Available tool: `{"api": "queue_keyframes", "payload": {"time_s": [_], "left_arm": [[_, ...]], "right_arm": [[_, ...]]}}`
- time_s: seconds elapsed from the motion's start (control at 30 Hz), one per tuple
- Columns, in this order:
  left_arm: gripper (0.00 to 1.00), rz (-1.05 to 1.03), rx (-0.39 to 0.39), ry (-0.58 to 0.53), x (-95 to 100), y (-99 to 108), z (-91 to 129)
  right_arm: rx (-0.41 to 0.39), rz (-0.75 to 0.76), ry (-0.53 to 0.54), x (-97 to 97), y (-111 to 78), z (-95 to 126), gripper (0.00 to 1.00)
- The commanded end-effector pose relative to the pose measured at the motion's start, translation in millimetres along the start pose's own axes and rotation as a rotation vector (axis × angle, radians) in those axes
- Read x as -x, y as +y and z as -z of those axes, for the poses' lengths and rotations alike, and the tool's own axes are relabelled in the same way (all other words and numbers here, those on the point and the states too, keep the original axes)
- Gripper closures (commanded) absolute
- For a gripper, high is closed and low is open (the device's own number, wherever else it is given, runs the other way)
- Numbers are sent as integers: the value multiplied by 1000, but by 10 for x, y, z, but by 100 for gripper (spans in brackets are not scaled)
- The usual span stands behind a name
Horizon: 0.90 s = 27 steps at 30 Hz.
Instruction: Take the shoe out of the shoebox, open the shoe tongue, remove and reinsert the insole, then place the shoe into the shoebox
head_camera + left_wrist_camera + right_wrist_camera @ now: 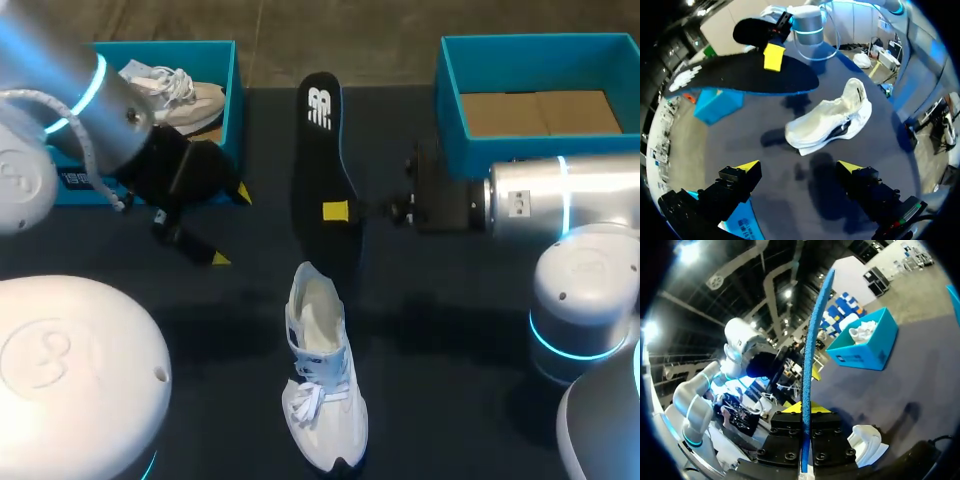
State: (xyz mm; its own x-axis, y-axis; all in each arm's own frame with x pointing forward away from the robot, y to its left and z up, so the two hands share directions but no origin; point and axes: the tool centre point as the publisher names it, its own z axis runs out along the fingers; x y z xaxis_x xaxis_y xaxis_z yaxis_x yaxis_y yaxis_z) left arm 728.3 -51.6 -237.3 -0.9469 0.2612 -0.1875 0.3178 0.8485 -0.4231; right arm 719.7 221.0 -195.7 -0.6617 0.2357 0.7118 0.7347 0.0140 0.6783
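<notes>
- The right tool (340,211) is clenched on the flat black foam insole with a blue underside (322,150), pinching it mid-length above the dark tabletop (460,330).
- The white mesh lace-up shoe (322,375) lies below and just beside that tool, with the long axes roughly aligned (collar end nearer).
- The left tool (232,226), released and empty, hangs near the shoe too.

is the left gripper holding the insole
No, the insole is pinched in the right gripper, while the left gripper hangs open and empty.
</notes>
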Motion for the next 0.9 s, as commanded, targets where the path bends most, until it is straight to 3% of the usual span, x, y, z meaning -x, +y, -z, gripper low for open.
{"api": "queue_keyframes", "payload": {"time_s": [0.03, 0.4, 0.53, 0.67, 0.73, 0.9], "left_arm": [[0, 1, 64, 40, 93, -50, -27], [0, 1, 64, 40, 93, -50, -27], [0, 14, 39, 68, 29, -9, -244], [0, 20, -17, 87, 15, 74, -396], [0, 16, -7, 97, 1, 100, -480], [0, 4, -54, 144, -54, 151, -545]], "right_arm": [[5, 0, 13, 32, -12, 0, 100], [5, 0, 13, 32, -12, 0, 100], [-6, 18, 8, 30, -33, -57, 100], [6, 54, 59, 163, -145, -182, 100], [9, 74, 88, 232, -195, -222, 100], [13, 99, 141, 301, -281, -366, 100]]}}
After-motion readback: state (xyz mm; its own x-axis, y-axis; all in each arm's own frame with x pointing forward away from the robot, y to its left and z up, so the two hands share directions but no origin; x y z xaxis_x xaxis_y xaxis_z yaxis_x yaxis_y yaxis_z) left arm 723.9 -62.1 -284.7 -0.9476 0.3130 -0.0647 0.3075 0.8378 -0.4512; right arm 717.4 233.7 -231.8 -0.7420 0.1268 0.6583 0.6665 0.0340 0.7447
